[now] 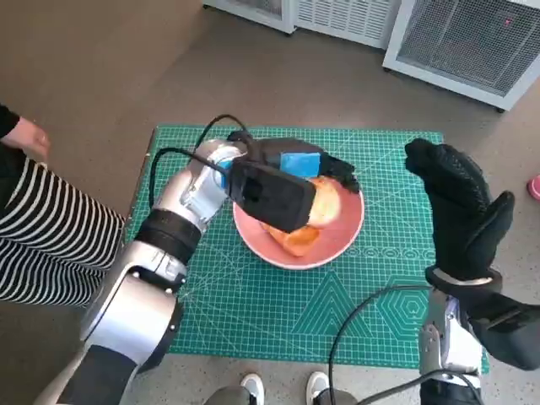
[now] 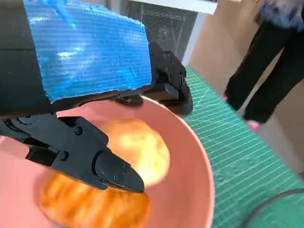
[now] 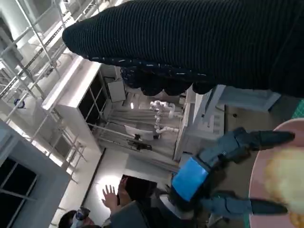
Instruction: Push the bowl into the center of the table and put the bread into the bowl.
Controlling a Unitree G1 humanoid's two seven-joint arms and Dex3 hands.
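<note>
The pink bowl [image 1: 342, 239] sits near the middle of the green mat [image 1: 253, 295], a little toward 12 o'clock. The bread [image 1: 325, 202] lies inside it, with a darker orange piece [image 1: 297, 242] toward the bowl's 6 o'clock. The left hand [image 1: 291, 169] reaches over the bowl from 9 o'clock; in the left wrist view its fingers [image 2: 111, 171] are spread above the bread, apart from it, holding nothing. The right hand [image 1: 460, 207] hovers raised at 3 o'clock, off the bowl, fingers loosely extended and empty. A person's striped clothing [image 1: 42, 232] shows at 9 o'clock beside the table.
</note>
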